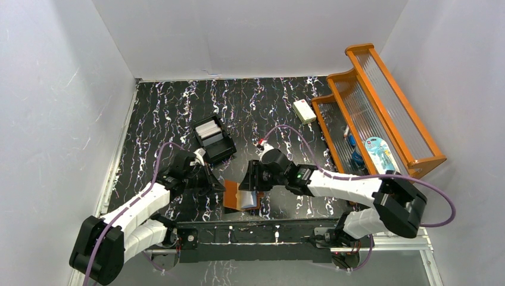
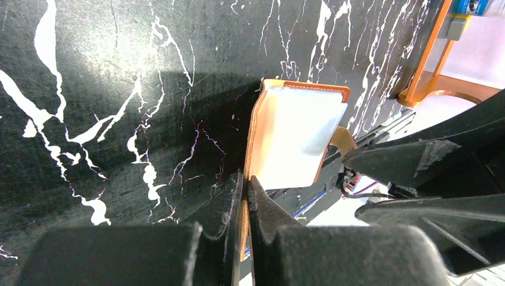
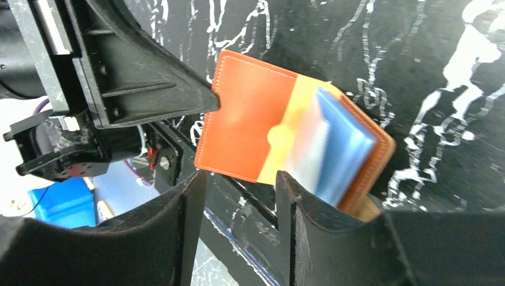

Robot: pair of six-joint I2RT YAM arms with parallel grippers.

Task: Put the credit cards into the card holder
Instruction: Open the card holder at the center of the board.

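Left gripper (image 2: 244,182) fingers clamp together on the tan flap edge of the card holder (image 2: 295,134), which stands open between the two arms near the front edge of the black marbled table (image 2: 119,119). Right gripper (image 3: 239,179) fingers stand apart at the wallet's lower edge. Pale credit cards (image 1: 208,128) lie in a black box (image 1: 221,150) farther back.

From above you see little of the card holder (image 1: 231,195); the right gripper (image 1: 249,180) covers part of it; in the right wrist view the cards (image 3: 333,143) in its slots blur together, so you cannot count them; your left wrist view loses the card holder's near edge between the fingers of the left gripper (image 2: 245,182).
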